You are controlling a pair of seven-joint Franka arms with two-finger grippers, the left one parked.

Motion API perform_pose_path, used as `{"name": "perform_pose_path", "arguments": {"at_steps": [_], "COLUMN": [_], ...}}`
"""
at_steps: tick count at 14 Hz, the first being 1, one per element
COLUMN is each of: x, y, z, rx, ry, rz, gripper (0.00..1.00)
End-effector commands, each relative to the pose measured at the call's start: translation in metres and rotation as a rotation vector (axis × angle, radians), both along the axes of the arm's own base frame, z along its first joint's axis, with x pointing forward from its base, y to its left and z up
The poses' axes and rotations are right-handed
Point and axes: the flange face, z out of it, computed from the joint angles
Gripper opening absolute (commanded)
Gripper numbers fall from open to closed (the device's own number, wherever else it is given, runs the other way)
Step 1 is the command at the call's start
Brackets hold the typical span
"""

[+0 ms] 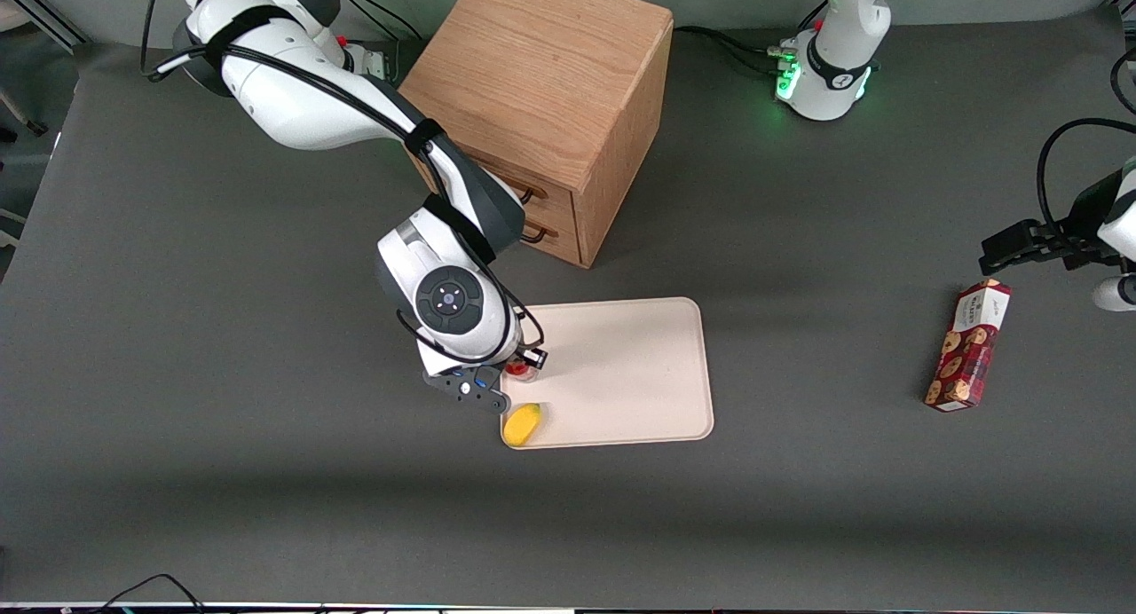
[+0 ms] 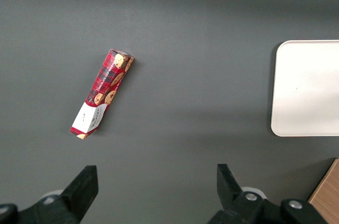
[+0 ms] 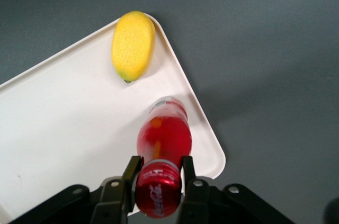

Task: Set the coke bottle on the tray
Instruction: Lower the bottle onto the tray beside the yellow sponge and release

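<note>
The coke bottle [image 1: 522,369] has a red cap, a red body [image 3: 163,138] and a clear base, and stands upright over the pale beige tray [image 1: 621,374] at its edge toward the working arm's end. My right gripper [image 3: 158,173] is above the bottle, fingers shut on its cap. In the front view the gripper [image 1: 525,364] and wrist hide most of the bottle. I cannot tell whether the base touches the tray [image 3: 63,128]. The tray also shows in the left wrist view [image 2: 307,86].
A yellow fruit [image 1: 522,423] [image 3: 133,45] lies on the tray, nearer the front camera than the bottle. A wooden drawer cabinet [image 1: 550,108] stands farther from the camera than the tray. A red cookie box [image 1: 969,345] [image 2: 102,93] lies toward the parked arm's end.
</note>
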Motion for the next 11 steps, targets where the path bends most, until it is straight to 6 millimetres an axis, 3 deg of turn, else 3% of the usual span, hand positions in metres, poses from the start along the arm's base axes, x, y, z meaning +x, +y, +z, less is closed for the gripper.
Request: {"name": "perform_pose_path", "arguments": {"at_steps": [1, 3, 5, 7, 9, 11], "x": [0.0, 0.002, 0.007, 0.013, 0.009, 0.017], "y": [0.002, 0.0, -0.01, -0.044, -0.078, -0.134], "z": [0.005, 0.013, 0.048, 0.1, 0.151, 0.189], "rx": [-0.002, 0.004, 0.014, -0.031, -0.081, -0.113], "ry": [-0.026, -0.034, -0.071, -0.102, -0.108, -0.111], "rz": [0.036, 0.035, 0.021, -0.007, 0.074, 0.095], "gripper": [1.0, 1.0, 1.0, 1.0, 1.0, 1.0]}}
